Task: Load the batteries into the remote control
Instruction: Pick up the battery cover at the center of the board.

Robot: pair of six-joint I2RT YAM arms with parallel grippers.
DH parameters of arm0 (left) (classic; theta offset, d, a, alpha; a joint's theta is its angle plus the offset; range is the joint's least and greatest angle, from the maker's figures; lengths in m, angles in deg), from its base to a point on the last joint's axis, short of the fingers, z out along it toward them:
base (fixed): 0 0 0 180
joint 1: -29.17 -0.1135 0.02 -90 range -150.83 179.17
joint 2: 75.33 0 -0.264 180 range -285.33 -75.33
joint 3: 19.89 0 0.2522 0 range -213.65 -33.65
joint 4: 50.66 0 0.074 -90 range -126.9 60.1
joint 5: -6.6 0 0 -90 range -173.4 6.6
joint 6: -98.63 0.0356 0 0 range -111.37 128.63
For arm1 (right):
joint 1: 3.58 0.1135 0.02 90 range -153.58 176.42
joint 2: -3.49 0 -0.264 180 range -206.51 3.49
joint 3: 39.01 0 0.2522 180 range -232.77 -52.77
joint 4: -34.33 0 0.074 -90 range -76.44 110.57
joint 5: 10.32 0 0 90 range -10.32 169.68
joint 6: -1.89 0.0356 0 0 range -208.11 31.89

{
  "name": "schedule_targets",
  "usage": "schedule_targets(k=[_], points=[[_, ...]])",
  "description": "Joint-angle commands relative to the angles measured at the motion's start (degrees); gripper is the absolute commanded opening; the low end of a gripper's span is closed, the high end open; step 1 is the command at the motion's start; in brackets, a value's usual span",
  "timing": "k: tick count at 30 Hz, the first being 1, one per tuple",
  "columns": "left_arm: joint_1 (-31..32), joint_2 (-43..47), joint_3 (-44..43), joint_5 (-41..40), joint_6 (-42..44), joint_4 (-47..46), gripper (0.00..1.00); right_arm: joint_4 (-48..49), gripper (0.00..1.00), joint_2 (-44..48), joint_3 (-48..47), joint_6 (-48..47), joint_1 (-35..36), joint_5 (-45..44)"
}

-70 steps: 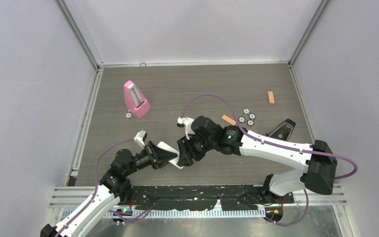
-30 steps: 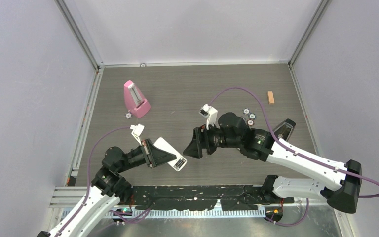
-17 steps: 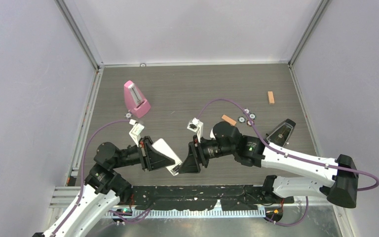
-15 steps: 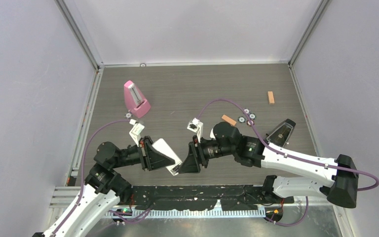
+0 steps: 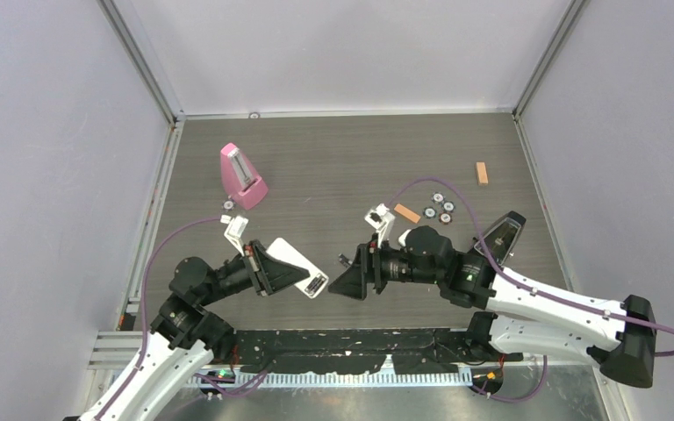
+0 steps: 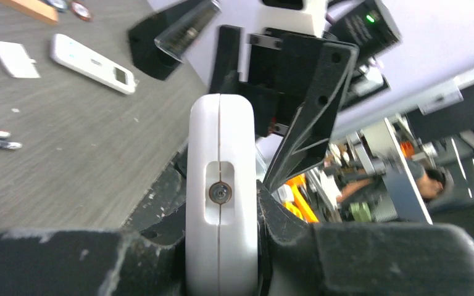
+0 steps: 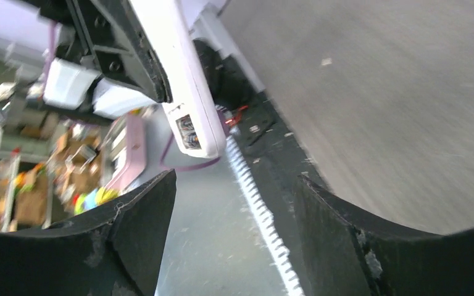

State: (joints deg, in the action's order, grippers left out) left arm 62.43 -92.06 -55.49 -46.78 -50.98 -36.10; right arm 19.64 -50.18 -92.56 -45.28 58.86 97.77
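Top external: remote control (image 5: 298,266) long axis seemingly toward right tool (image 5: 337,274).

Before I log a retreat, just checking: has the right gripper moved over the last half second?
Yes. In the top view the right gripper has drawn back rightward, toward the orange block, away from the remote control.

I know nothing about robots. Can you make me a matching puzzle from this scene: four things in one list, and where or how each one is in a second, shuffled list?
Things:
1. remote control
2. pink metronome
3. right gripper
4. coin-like discs

Place or state:
A. open, holding nothing
B. clustered on the right side of the table
C. clamped in the left gripper
D. on the table's left side

Pairs: 1-C, 2-D, 3-A, 4-B
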Motion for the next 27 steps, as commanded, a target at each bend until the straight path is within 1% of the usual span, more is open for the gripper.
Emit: schedule_targets(k=[1, 2, 3, 4, 6, 7, 8, 9, 14, 18, 22, 27], points=[[0.04, 2.40, 4.13, -14.08, -3.48, -0.05, 0.00, -16.58, 0.74, 3.25, -4.17, -1.19, -3.10, -20.01], [0.04, 2.57, 5.23, -15.83, -4.19, -0.37, 0.00, -19.12, 0.74, 2.88, -4.73, -0.41, -4.03, -24.76], [-0.01, 2.48, 6.16, -17.20, -4.59, -1.89, 0.00, -22.76, 0.71, 1.22, -5.77, -0.13, -6.63, -26.30], [0.04, 2.30, 6.94, -18.22, -5.20, -3.20, 0.00, -24.32, 0.69, 0.20, -6.37, -0.16, -9.70, -27.83], [0.05, 1.56, 8.14, -19.76, -5.99, -6.13, 0.00, -28.06, 0.64, -4.55, -8.66, -0.91, -13.34, -30.18], [0.00, 1.27, 8.45, -20.87, -6.31, -6.68, 0.00, -29.89, 0.61, -8.15, -10.75, -1.48, -14.07, -32.45], [0.05, 1.07, 8.49, -21.86, -6.60, -6.81, 0.00, -30.87, 0.60, -10.24, -11.89, -1.99, -15.58, -33.62], [0.03, 0.94, 8.50, -22.85, -6.43, -7.18, 0.00, -32.36, 0.60, -14.25, -14.18, -2.20, -16.33, -35.00], [-0.06, 1.05, 8.55, -27.71, -6.70, -6.60, 0.00, -31.09, 0.57, -27.19, -19.59, -2.79, -21.80, -34.46], [-0.10, 1.89, 8.78, -30.25, -6.81, -5.83, 0.00, -30.54, 0.56, -35.00, -22.93, -2.41, -23.20, -33.79], [-0.06, 2.38, 9.31, -31.16, -6.81, -5.69, 0.00, -29.98, 0.54, -40.95, -25.19, -2.26, -23.40, -33.05], [-0.12, 2.34, 10.18, -31.28, -6.92, -5.95, 0.00, -29.44, 0.50, -44.58, -26.58, -1.96, -23.32, -33.22]])
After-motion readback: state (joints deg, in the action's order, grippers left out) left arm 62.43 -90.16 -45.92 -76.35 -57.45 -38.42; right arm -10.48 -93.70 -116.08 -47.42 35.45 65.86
